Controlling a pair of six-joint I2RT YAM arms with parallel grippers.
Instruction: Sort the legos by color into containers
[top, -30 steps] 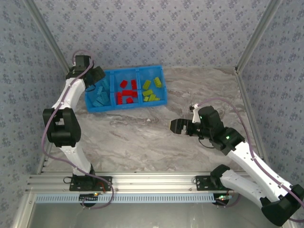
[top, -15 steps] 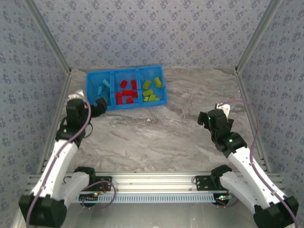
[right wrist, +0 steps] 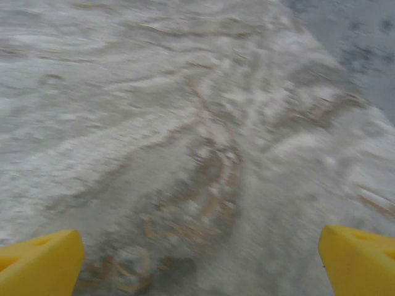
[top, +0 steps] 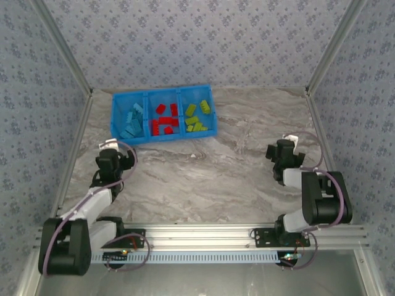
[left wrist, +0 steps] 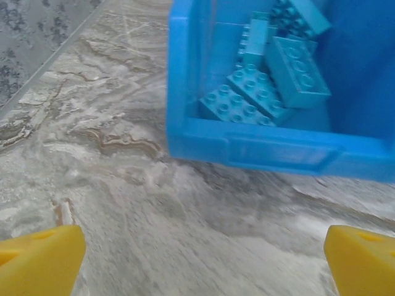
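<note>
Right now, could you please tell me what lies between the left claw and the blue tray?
Bare marble tabletop, in the left wrist view, separates the left claw from the blue tray.

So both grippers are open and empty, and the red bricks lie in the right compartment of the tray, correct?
No. The top external view shows the red bricks in the middle compartment of the tray. The left gripper and right gripper are open and empty.

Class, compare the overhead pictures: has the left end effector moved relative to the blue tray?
Yes. The left end effector pulled back from the blue tray, toward the near rail.
</note>
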